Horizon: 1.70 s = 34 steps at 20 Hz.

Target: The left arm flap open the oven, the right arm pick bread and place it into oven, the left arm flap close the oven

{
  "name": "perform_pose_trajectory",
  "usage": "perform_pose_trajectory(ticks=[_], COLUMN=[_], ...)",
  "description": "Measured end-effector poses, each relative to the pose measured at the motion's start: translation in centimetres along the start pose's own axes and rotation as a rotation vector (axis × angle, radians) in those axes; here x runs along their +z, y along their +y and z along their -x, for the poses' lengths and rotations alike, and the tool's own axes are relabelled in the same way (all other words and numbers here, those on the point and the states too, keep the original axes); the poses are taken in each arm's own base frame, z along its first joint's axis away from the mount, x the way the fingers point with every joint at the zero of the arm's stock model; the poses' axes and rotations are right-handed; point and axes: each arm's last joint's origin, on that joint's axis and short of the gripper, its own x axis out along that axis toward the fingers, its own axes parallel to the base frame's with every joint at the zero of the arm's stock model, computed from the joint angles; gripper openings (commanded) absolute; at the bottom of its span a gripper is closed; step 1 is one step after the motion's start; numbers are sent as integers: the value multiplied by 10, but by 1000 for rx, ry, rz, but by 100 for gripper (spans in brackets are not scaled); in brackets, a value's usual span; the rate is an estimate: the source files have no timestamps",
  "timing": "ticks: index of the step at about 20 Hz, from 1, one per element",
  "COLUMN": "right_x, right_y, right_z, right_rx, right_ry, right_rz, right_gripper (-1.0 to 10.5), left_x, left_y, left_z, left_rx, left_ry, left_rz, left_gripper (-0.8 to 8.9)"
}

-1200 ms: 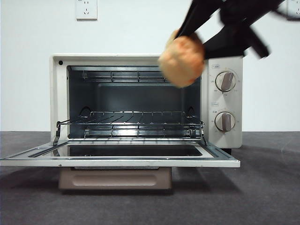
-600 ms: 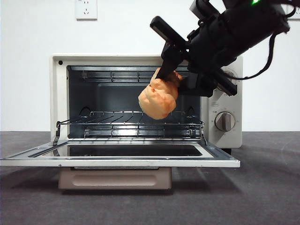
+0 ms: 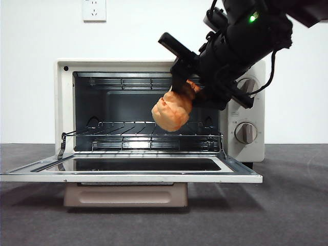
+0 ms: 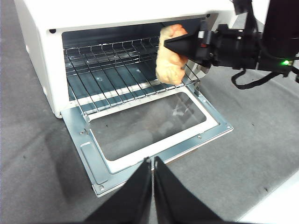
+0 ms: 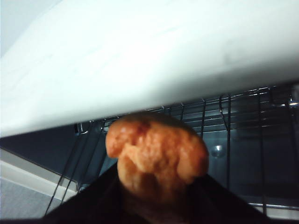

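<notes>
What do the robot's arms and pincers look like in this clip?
Both are matte black. The right pincer has flat tapered jaws on a bulky black housing with a lit green indicator light and a dark looping cable. The left pincer shows two wedge-shaped black jaws.

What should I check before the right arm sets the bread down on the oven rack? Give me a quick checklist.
1. Oven door fully dropped open: ok.
2. Bread clamped in the right gripper: ok.
3. Wire rack bare where the bread would land: ok.
4. Bread past the opening's front edge: cannot tell; the left wrist view shows it about at the rack's front.
5. Bread touching the rack: not ok, it hangs above it.
6. Left gripper shut and back from the door: ok.
</notes>
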Motion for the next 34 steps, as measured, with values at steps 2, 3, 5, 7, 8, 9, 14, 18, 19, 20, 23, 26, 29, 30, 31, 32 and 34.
perform_pose_trajectory(ticks=[2, 3, 5, 7, 8, 9, 14, 18, 19, 20, 23, 26, 29, 30, 31, 32, 34], right_x=[-2, -2, -1, -1, -1, -1, 0, -1, -1, -2, 3, 12, 17, 20, 22, 24, 30], right_y=[-1, -1, -1, -2, -2, -2, -2, -2, -2, -2, 3, 16, 25, 26, 27, 28, 29], right_z=[-1, -1, -1, -1, -1, -1, -1, -2, -1, -1, 10, 34, 63, 75, 86, 98, 126], right_rx=[-7, -7, -8, -15, -18, -20, -20, -21, -18, -15, -20, 27, 50, 51, 58, 69, 117], right_ry=[7, 5, 5, -1, -4, -6, -7, -1, 10, 20, 41, 94, 167, 190, 214, 236, 277], right_rz=[1, 1, 0, 0, 0, 0, -3, -2, -2, -1, 2, 18, 77, 102, 122, 148, 210], right_gripper=[165, 194, 276, 306, 324, 344, 401, 402, 402, 402, 401, 400, 400, 400, 400, 400, 400], left_x=[0, 0, 0, 0, -1, -1, -3, -3, -3, -3, -2, -1, 1, 2, 2, 2, 2], left_y=[0, 0, 0, 0, 0, 0, 1, 1, 1, 1, 1, 2, 0, -1, -3, -4, -5], left_z=[0, 0, 0, 0, 0, 0, 0, 0, 0, 0, -1, -12, -29, -36, -41, -48, -61], left_rx=[1, 1, 2, 3, 4, 5, 9, 9, 9, 9, 25, 128, 151, 153, 140, 110, 77], left_ry=[0, 0, 0, 5, 9, 12, 27, 27, 27, 27, 27, 68, 152, 185, 214, 256, 325], left_rz=[0, 0, 0, -1, -1, -1, -3, -3, -4, -3, -5, -22, -43, -50, -52, -52, -43], left_gripper=[10, 10, 10, 10, 10, 10, 10, 10, 10, 10, 10, 10, 10, 10, 10, 10, 10])
